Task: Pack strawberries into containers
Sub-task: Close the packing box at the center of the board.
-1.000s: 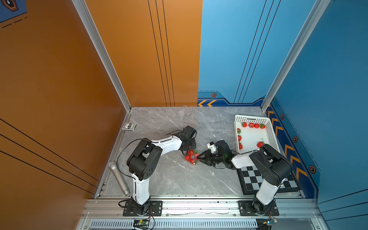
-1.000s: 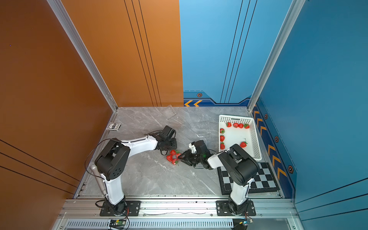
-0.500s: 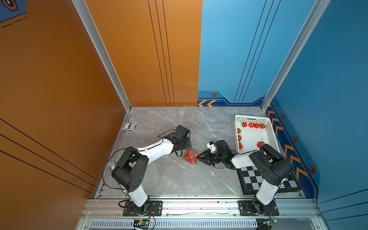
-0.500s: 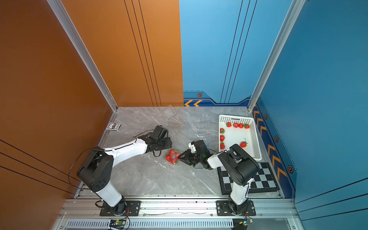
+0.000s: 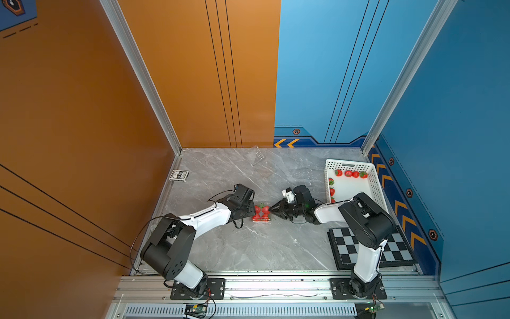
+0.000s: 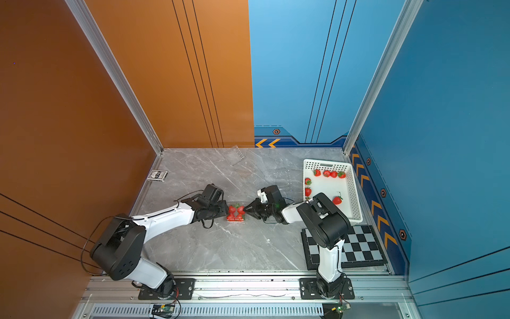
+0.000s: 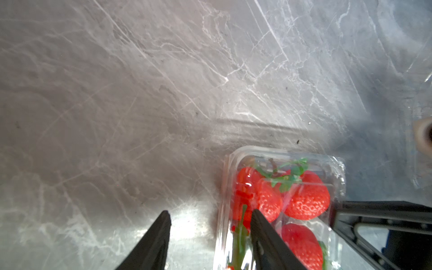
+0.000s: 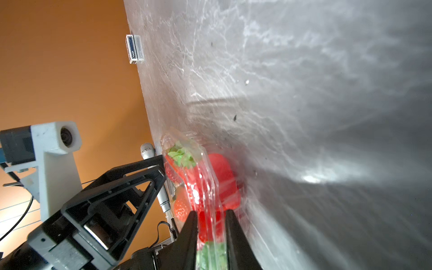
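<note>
I have one clear box [image 5: 261, 215] near the middle of the table [image 5: 248, 248], and it looks full. About four strawberries [image 7: 306, 197] sit under its lid. The lid is down, though I cannot tell if it has clicked shut. My left claw [image 7: 210, 216] is at the box's 9 o'clock. It is open about halfway and holds nothing. One finger hangs over the lid and one over bare table, with the box's side edge in the gap. My right claw [image 8: 211, 214] is at the box's 3 o'clock. Its fingers are close together but opening at the end of the box, so I don't think it has hold of the box there. To me, box one is just about done, but a lot is left. The white basket [image 5: 350, 165] at the table's 2 o'clock has at least seven loose strawberries [image 5: 348, 173] in it. Four lie in a row along its far end and most of the rest run down its 9 o'clock side. An empty clear box [image 5: 258, 156] waits at 12 o'clock, by the back wall. I think a second empty box [image 5: 308, 176] lies just beside the basket, but it is faint. Both need filling and closing.
</note>
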